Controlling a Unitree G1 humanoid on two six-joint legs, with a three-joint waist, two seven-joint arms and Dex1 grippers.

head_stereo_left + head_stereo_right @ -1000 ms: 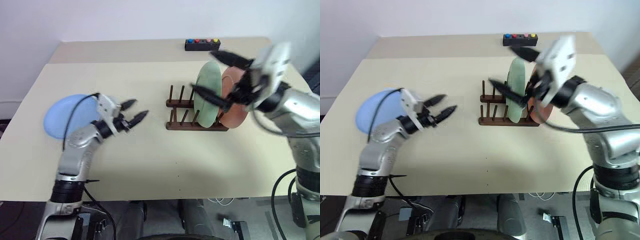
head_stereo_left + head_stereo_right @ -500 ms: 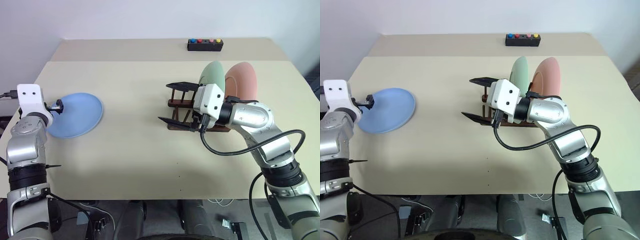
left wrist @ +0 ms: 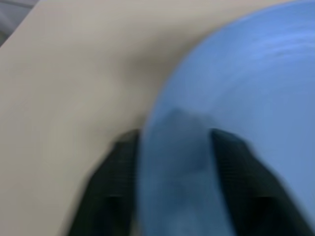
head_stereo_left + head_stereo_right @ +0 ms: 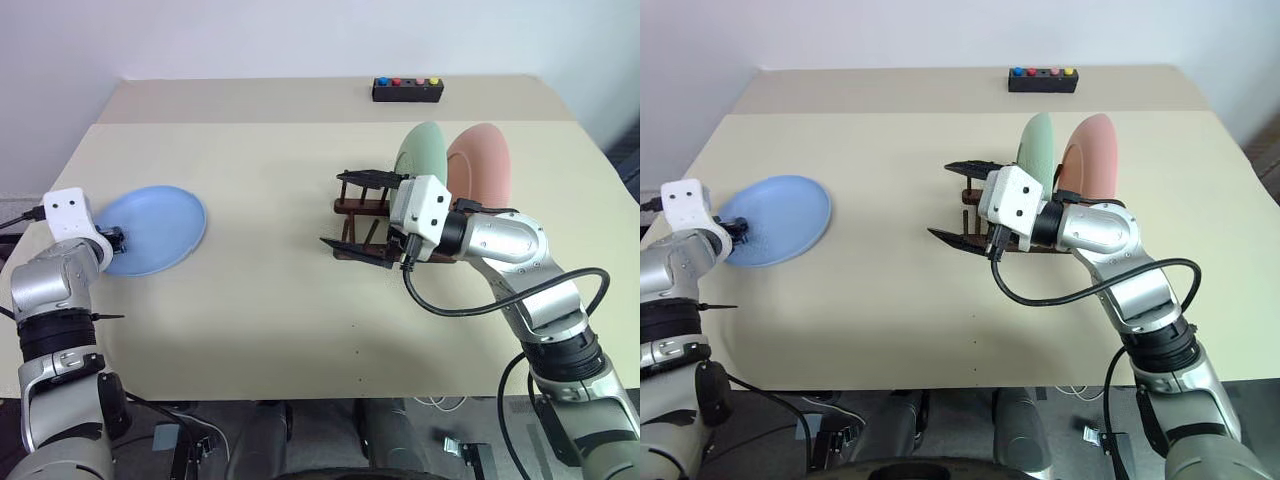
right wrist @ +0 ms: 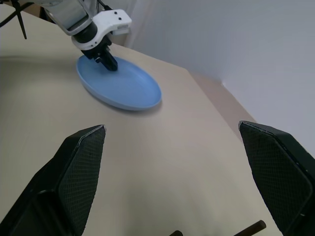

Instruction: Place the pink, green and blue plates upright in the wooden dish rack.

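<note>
While 2 plates, the green plate (image 4: 420, 165) and the pink plate (image 4: 480, 165), stand up in the wooden dish rack (image 4: 365, 235), the blue plate (image 4: 155, 228) lies flat near the surface's left edge. The left hand (image 4: 113, 238) is closing on its rim. The right hand (image 4: 362, 212) is wide open, holding nothing.

Bright, even light with soft shadows (left wrist view blurred, blue plate (image 3: 231, 98) smeared).

Three plates: one blue plate (image 4: 150, 228), one green plate (image 4: 418, 165), one pink plate (image 4: 482, 170). One wooden dish rack (image 4: 372, 231). One black button box (image 4: 407, 90) sits on the bench (image 4: 270, 300).
</note>
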